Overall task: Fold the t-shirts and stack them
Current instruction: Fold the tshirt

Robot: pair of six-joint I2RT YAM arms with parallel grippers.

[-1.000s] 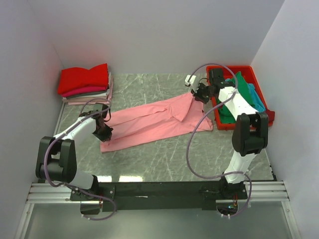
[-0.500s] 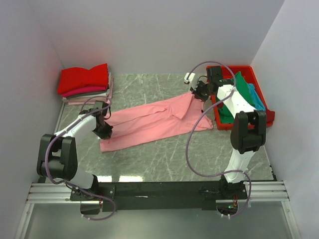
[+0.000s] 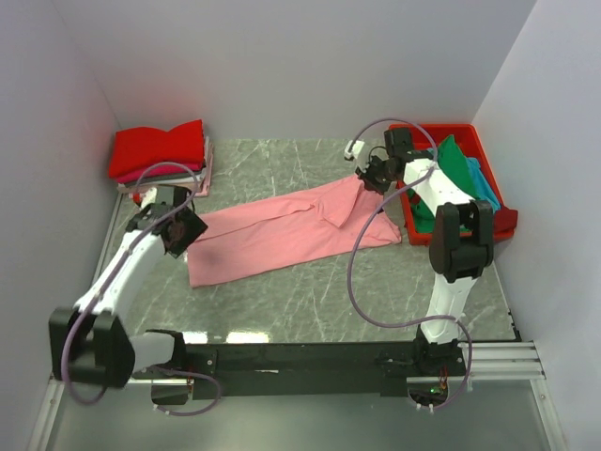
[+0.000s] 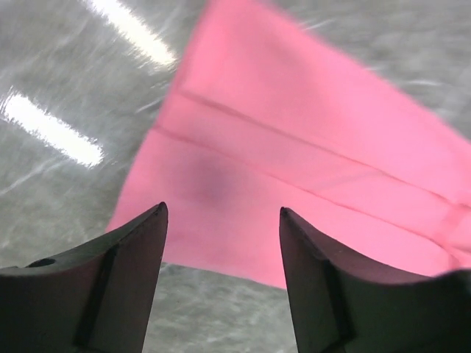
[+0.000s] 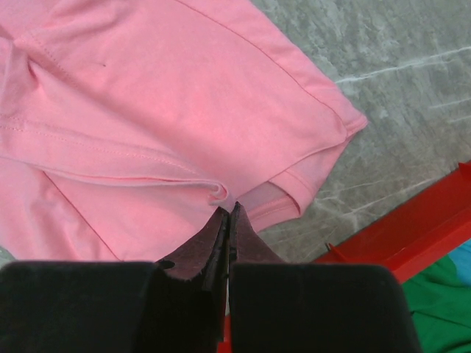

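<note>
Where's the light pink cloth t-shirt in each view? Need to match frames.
Top external: light pink cloth t-shirt lies spread across the table's middle.
Left wrist: it fills the upper right.
Right wrist: it fills the upper left.
Shared landmark: grey marbled tabletop, seen beside the shirt in all three.

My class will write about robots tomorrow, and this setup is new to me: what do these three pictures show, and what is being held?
Two robot arms are bolted at the near edge of a table. The wide picture looks down from above and behind them; the other two come from a camera on each wrist. A pink t-shirt lies spread on the table, folded shirts are stacked far left, and a red bin on the right holds more. The left claw hangs open above the shirt, holding nothing. The right claw is shut at a pucker in the cloth; whether it pinches it is unclear.
</note>
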